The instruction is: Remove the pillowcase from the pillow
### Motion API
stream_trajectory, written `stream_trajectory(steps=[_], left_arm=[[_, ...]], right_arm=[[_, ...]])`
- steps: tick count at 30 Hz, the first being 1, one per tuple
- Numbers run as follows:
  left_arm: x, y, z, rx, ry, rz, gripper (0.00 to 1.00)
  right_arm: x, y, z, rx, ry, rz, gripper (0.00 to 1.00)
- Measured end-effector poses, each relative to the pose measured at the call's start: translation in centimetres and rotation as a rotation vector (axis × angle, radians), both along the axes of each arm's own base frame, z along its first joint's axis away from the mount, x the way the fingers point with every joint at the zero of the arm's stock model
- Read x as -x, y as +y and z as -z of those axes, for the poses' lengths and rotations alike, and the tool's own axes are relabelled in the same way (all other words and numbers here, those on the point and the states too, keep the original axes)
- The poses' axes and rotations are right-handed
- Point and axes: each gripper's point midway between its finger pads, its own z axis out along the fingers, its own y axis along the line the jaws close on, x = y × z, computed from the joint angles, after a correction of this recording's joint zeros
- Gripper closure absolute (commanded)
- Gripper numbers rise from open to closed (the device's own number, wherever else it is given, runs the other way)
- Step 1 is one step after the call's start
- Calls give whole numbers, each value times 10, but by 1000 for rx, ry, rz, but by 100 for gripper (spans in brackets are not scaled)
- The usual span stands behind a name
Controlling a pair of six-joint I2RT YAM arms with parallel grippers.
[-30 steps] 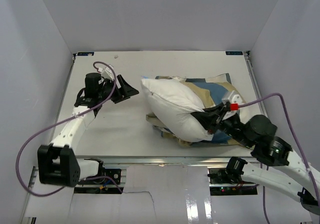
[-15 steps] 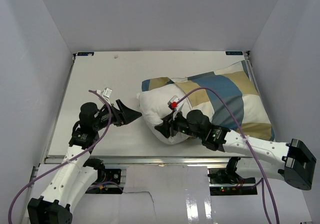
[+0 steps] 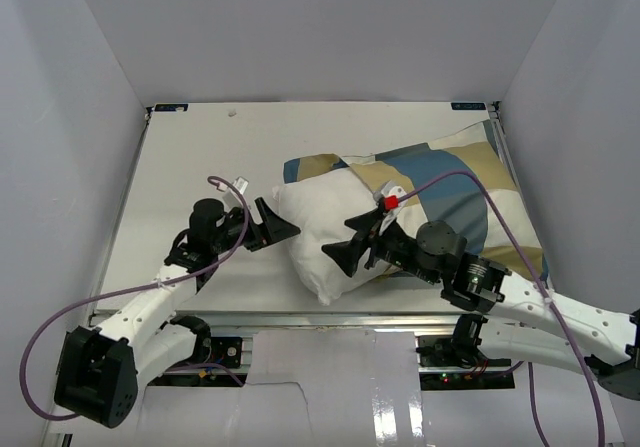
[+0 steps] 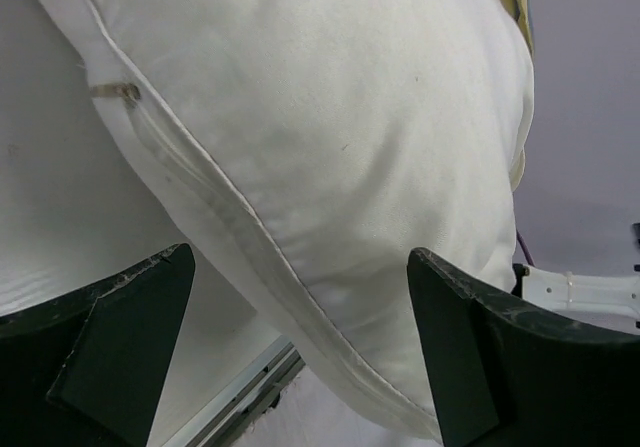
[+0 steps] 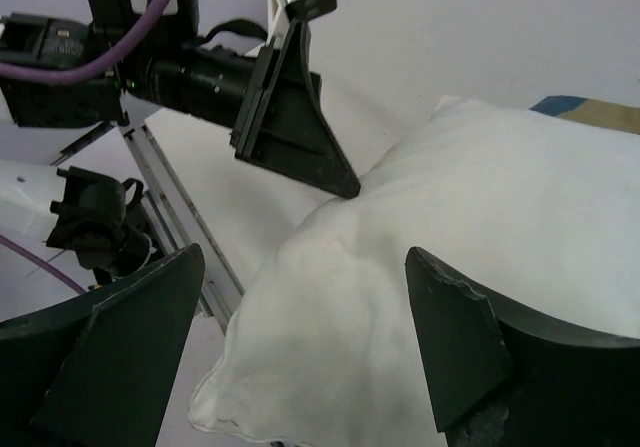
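- We fear that a pull on the plump plain white pillow (image 3: 315, 239) alone drags its soft blue, tan and cream fabric pillowcase (image 3: 452, 189) along, as nothing pins the cover
- The left gripper (image 3: 280, 223) is just beside the pillow's bare end and the right gripper (image 3: 348, 242) above it; both have jaws spread, grasping nothing
- The pillowcase holds most of the pillow; one end is out

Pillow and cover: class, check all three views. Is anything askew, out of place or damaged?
The pillow lies diagonally, its bare white end poking out of the pillowcase and reaching the near edge of the table. Half-uncovered, as the task expects; no tear or spill shows.
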Motion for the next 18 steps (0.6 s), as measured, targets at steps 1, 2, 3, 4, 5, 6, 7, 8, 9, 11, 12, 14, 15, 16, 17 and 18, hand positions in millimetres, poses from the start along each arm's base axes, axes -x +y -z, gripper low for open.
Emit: stream_trajectory(steps=[1, 2, 3, 4, 5, 6, 7, 8, 9, 11, 12, 14, 15, 16, 17, 18], left_arm=[[2, -5, 3, 4, 8, 14, 2], [5, -13, 7, 6, 9, 32, 2], [6, -19, 10, 6, 15, 46, 2], [8, -25, 13, 4, 20, 58, 2], [9, -30, 15, 2, 18, 68, 2], [9, -35, 17, -2, 19, 73, 2], [8, -39, 20, -7, 22, 76, 2], [8, -42, 22, -11, 26, 76, 5], [6, -46, 25, -14, 30, 76, 11], [2, -51, 28, -11, 45, 71, 56], [0, -54, 30, -10, 49, 73, 68], [-4, -58, 28, -12, 42, 81, 98], [-5, -60, 25, -9, 38, 82, 100], [-8, -61, 20, -7, 23, 82, 100], [-10, -61, 15, -7, 7, 80, 100], [-11, -60, 9, -10, -8, 73, 100]], right_arm=[[-2, -7, -7, -8, -10, 27, 12], [-5, -15, -12, -12, -19, 59, 11], [-9, -23, -14, -10, -25, 96, 11], [-12, -30, -14, -2, -27, 132, 10], [-19, -39, -9, 26, -25, 189, 9], [-23, -45, -6, 40, -25, 220, 9], [-28, -52, 0, 70, -23, 268, 8], [-33, -59, 5, 96, -23, 309, 8], [-39, -66, 12, 131, -24, 355, 8], [-48, -77, 24, 191, -24, 429, 10], [-52, -83, 30, 216, -23, 459, 11], [-58, -97, 40, 258, -24, 528, 16], [-61, -104, 44, 271, -24, 562, 17], [-64, -112, 47, 280, -24, 597, 18], [-66, -121, 49, 288, -26, 629, 18], [-68, -128, 49, 287, -27, 660, 19]])
